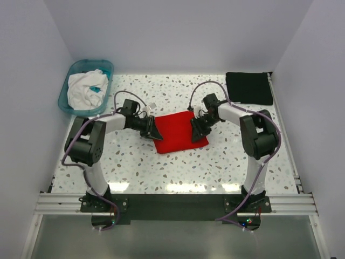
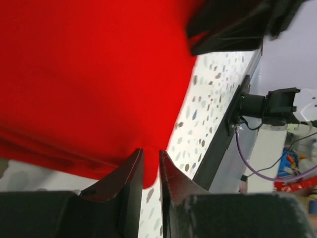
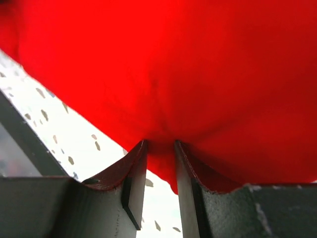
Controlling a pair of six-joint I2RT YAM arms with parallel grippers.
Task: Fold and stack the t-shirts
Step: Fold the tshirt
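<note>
Red t-shirt (image 1: 178,133), black t-shirt (image 1: 248,88), teal basin (image 1: 63,96)

One bright red cloth t-shirt (image 1: 180,133); one flat black folded cloth t-shirt (image 1: 248,88); one teal plastic basin (image 1: 91,61); one crumpled white cloth (image 1: 85,89).

the red shirt (image 1: 175,132) lies folded into a flat rectangle in the middle of the table (image 1: 226,162), turned slightly askew, its cloth puckered at the left and right edges. the black shirt (image 1: 248,88) lies as a flat folded rectangle in the far right corner, well apart.
</note>
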